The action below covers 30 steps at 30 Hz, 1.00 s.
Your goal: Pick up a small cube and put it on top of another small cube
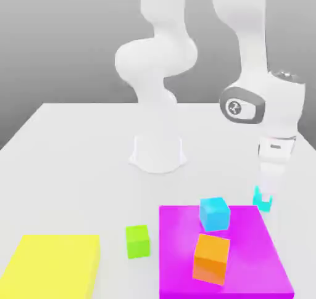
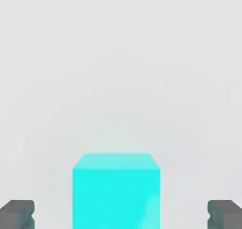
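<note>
Claw (image 2: pixel 121 215) wide open, holding nothing, over the small turquoise cube (image 1: pixel 262 200) on the tabletop (image 1: pixel 80 168), beside the magenta block (image 1: pixel 176 248). Looks like the pick stage; grasp, lift and stacking remain.

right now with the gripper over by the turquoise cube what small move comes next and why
Probably ease the gripper down slightly, then close it on the turquoise cube. In the hand view its fingers stand open, one on either side of the cube with a gap at each, and the cube sits between them, squared up.
</note>
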Each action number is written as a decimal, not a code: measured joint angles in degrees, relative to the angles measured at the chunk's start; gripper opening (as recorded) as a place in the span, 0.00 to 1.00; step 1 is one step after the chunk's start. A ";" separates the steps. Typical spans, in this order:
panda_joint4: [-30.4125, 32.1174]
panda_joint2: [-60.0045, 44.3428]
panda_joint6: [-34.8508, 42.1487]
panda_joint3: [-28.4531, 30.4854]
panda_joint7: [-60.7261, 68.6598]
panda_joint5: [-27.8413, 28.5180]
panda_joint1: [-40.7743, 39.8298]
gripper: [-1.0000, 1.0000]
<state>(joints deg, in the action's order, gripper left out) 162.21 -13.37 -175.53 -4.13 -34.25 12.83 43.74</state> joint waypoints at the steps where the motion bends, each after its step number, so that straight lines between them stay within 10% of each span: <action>1: -0.36 -2.05 -1.70 1.65 -0.39 0.30 1.63 0.00; 9: -0.22 -1.28 -1.09 1.39 -0.52 0.51 1.33 0.00; 17: 2.34 12.89 10.52 -4.59 12.02 -12.43 -2.35 0.00; 30: -1.20 20.48 21.53 3.94 48.50 -13.77 -5.63 0.00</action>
<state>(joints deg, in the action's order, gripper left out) 161.01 7.11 -154.00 -0.19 14.26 -0.95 38.11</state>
